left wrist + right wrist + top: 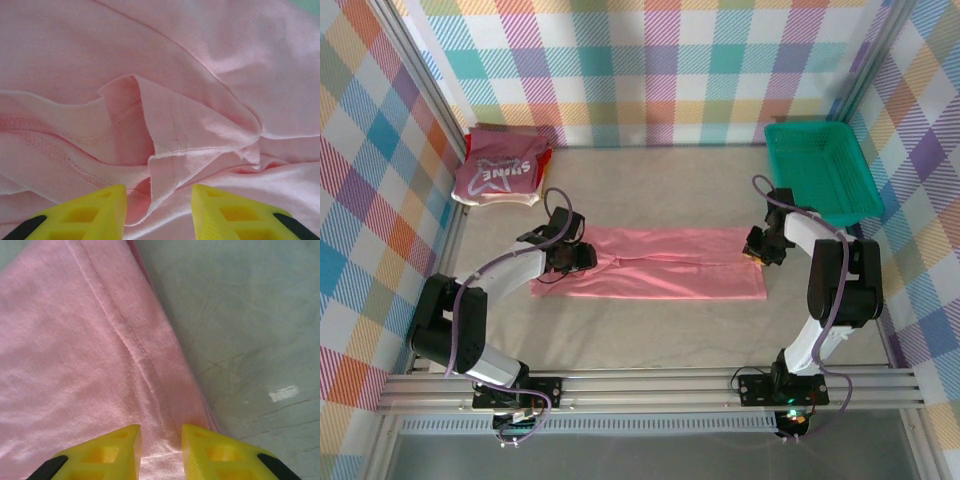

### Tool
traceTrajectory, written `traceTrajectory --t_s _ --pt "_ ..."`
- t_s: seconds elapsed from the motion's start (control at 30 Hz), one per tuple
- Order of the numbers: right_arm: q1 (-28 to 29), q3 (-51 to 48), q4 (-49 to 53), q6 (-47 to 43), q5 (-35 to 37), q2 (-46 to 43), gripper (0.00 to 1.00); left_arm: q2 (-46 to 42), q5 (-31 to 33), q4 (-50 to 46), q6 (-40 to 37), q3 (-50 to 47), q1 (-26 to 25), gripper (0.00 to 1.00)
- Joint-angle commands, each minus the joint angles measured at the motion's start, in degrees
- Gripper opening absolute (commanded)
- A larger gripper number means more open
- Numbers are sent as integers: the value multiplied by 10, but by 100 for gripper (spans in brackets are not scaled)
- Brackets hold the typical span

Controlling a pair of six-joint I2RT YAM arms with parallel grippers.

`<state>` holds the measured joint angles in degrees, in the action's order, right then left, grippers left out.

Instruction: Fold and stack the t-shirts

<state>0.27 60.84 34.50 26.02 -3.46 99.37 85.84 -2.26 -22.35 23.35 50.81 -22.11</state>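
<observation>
A salmon-pink t-shirt [660,265] lies folded into a long strip across the middle of the table. My left gripper [582,256] sits low over its left end. In the left wrist view the left gripper [159,200] is open, with a loose hemmed flap of the shirt [170,145] lying between the yellow fingers [95,210]. My right gripper [754,250] rests over the shirt's right end. In the right wrist view the right gripper [161,440] is open, its tips straddling the stitched edge of the pink cloth [90,350]. A dark pink t-shirt with white lettering [502,172] tops a folded stack at the back left.
A green mesh basket [820,170] stands at the back right, close behind the right arm. Checked walls close in the table on three sides. Bare grey tabletop [250,315] lies right of the shirt's edge and in front of the strip.
</observation>
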Motion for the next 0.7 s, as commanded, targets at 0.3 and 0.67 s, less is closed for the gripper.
traceTrajectory --t_s 0.3,0.67 --pt "-4 -5 -16 -5 -27 15 14 13 16 -12 -1 10 -6 39" --pt "-4 6 6 -7 -4 -29 0 19 24 -8 0 7 -6 39"
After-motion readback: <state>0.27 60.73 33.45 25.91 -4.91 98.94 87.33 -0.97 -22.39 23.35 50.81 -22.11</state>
